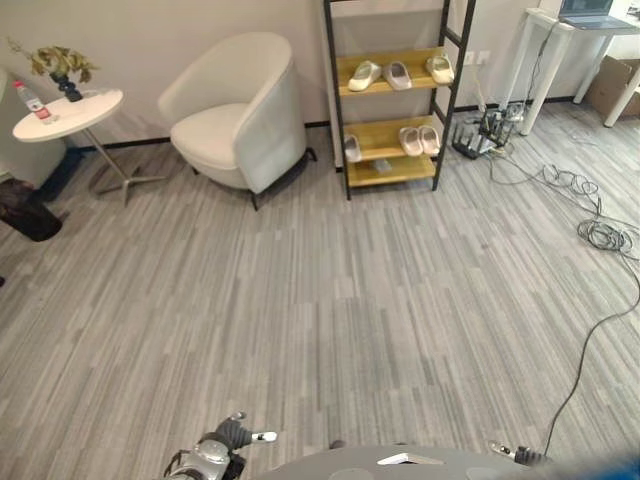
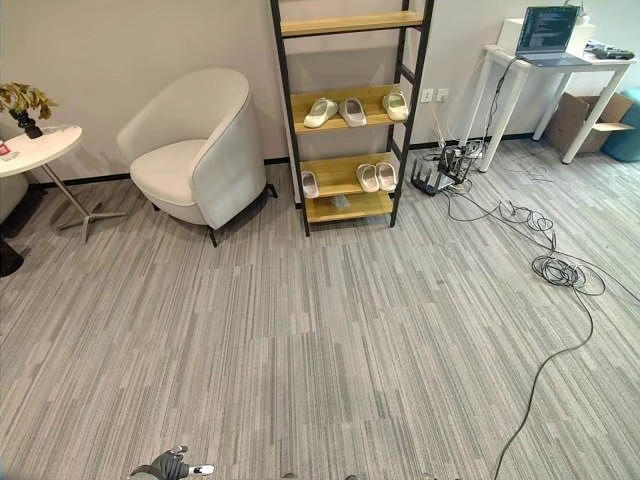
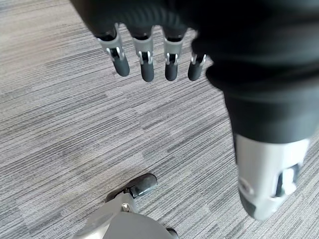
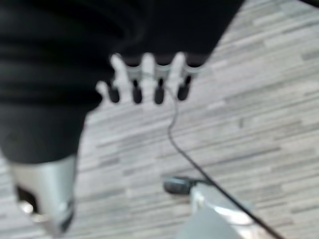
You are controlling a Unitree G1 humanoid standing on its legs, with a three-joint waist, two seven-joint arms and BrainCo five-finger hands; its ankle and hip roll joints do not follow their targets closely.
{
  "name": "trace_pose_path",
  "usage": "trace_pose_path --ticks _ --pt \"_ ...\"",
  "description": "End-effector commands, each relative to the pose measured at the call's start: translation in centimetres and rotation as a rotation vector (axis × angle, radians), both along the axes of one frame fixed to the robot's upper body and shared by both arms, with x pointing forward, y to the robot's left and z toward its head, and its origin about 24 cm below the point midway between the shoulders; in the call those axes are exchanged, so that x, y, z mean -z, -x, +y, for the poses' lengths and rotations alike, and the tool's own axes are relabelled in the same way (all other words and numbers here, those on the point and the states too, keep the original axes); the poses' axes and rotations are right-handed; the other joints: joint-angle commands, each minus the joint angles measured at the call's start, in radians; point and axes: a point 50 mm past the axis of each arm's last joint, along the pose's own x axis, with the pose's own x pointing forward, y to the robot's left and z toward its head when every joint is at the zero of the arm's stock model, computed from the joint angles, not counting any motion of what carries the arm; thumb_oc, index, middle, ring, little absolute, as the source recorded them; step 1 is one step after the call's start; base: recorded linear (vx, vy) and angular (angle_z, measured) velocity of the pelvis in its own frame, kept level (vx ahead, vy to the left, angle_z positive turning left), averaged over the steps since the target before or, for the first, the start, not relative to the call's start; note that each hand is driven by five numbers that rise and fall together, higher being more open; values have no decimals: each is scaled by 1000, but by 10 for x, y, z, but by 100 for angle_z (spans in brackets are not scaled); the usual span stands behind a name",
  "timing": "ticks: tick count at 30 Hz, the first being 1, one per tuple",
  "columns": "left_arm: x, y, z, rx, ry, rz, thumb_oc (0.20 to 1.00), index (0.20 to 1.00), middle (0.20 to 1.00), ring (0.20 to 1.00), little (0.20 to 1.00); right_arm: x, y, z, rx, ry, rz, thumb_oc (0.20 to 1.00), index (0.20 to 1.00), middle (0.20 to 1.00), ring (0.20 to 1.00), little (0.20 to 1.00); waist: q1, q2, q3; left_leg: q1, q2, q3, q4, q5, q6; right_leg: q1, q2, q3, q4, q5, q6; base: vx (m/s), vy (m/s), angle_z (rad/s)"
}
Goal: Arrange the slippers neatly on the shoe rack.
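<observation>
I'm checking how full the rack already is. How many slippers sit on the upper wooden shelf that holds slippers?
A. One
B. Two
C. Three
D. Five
C. Three pale slippers lie side by side on the upper shelf of the shoe rack: two close together and one apart at the end nearer the white desk.

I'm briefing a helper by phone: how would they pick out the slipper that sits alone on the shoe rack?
Find the black-framed shoe rack with wooden shelves against the wall, right of the white armchair. On its lower slipper shelf, a pair lies at the right end; the lone slipper is at the left end, apart from it.
</observation>
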Motion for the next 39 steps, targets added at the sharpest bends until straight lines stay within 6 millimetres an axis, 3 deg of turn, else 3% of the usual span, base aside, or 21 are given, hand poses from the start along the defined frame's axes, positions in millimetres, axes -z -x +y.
trace_pose_path --ticks 1,9,13,20,22,24,25,26,27,28,29,30,32,33,34,36,38,39 --pt "-2 -10 0 18 -17 -22 1000 1000 1000 1000 1000 5 -2 16 -55 -17 9 1000 1000 1000 1000 1000 -5 -44 3 26 18 -26 3 -87 -47 28 -88 -25 7 -72 114 0 0 0" --pt "-3 -15 -1 -3 -15 -40 1000 1000 1000 1000 1000 6 -7 19 -23 -36 -19 1000 1000 1000 1000 1000 -5 -48 9 24 20 -30 3 -85 -50 26 -87 -28 7 -75 113 -1 -32 0" --pt "-3 -21 -10 140 -26 -25 1000 1000 1000 1000 1000 3 -18 16 -6 -29 -56 1000 1000 1000 1000 1000 -24 -34 22 36 44 -4 3 -82 -63 15 -71 0 7 -75 104 5 -103 -9" --pt "-7 -38 -17 153 -8 -84 1000 1000 1000 1000 1000 3 -19 16 -4 -39 -52 1000 1000 1000 1000 1000 -41 -28 52 29 112 37 109 -96 -103 27 -29 51 19 -92 65 31 -159 -23" --pt "-9 -46 -21 171 5 -113 1000 1000 1000 1000 1000 4 -16 17 -6 -45 -38 1000 1000 1000 1000 1000 -49 -28 68 11 150 49 206 -62 -122 34 -12 66 39 -103 52 40 -196 -27" --pt "-16 -65 -29 212 8 -177 1000 1000 1000 1000 1000 5 -11 17 -6 -43 -16 1000 1000 1000 1000 1000 -45 -41 104 -120 190 19 418 73 -129 40 -5 67 57 -108 30 5 -266 -10" --pt "-16 -65 -29 212 8 -177 1000 1000 1000 1000 1000 5 -11 17 -6 -42 -16 1000 1000 1000 1000 1000 -46 -41 104 -121 191 18 418 73 -129 39 -5 66 57 -108 30 40 -261 -22" --pt "-17 -70 -36 248 14 -195 1000 1000 1000 1000 1000 5 -7 16 -24 -38 5 1000 1000 1000 1000 1000 -43 -53 121 -184 182 26 521 91 -103 35 -11 77 82 -119 15 62 -145 -37" --pt "-16 -69 -40 261 19 -195 1000 1000 1000 1000 1000 5 -6 15 -36 -32 13 1000 1000 1000 1000 1000 -38 -55 128 -206 151 16 530 71 -90 31 -14 87 92 -120 13 64 -140 -56" --pt "-16 -69 -40 261 19 -196 1000 1000 1000 1000 1000 5 -6 15 -35 -32 13 1000 1000 1000 1000 1000 -38 -54 128 -208 151 16 535 67 -89 31 -14 86 94 -122 14 137 -54 -61" --pt "-14 -66 -47 274 37 -192 1000 1000 1000 1000 1000 4 -7 13 -69 -20 20 1000 1000 1000 1000 1000 -19 -56 135 -261 52 -8 513 -3 -59 40 -16 110 92 -131 21 108 -21 -46" --pt "-14 -66 -47 274 37 -192 1000 1000 1000 1000 1000 4 -7 13 -69 -20 20 1000 1000 1000 1000 1000 -19 -56 136 -260 52 -8 513 -3 -59 40 -16 110 91 -131 21 197 -38 -28" --pt "-11 -59 -48 264 39 -168 1000 1000 1000 1000 1000 3 -10 12 -93 -8 14 1000 1000 1000 1000 1000 -1 -55 137 -284 -10 9 402 -45 -35 68 -14 121 78 -147 32 282 -32 -22" --pt "-7 -50 -47 272 36 -130 1000 1000 1000 1000 1000 2 -18 13 -126 -1 0 1000 1000 1000 1000 1000 19 -38 132 -332 -28 49 278 13 -32 103 21 145 62 -167 31 285 -26 -30" --pt "-7 -50 -47 272 36 -129 1000 1000 1000 1000 1000 2 -17 13 -125 -2 0 1000 1000 1000 1000 1000 23 -43 134 -321 -32 55 268 15 -31 108 16 149 60 -170 32 271 -24 -27" --pt "-3 -37 -41 276 21 -79 1000 1000 1000 1000 1000 1 -26 15 -163 1 -18 1000 1000 1000 1000 1000 64 -35 124 -394 -66 124 132 96 -37 165 60 209 33 -186 22 327 -39 -38" --pt "0 -29 -38 258 20 -55 1000 1000 1000 1000 1000 2 -30 18 -182 -7 -25 1000 1000 1000 1000 1000 76 -36 110 -368 -69 123 90 102 -23 177 68 228 34 -195 23 376 25 -45" --pt "1 -20 -28 215 -6 -24 1000 1000 1000 1000 1000 4 -31 26 -205 -22 -29 1000 1000 1000 1000 1000 82 -54 85 -353 -89 105 74 114 4 183 60 233 48 -205 27 402 62 -87"
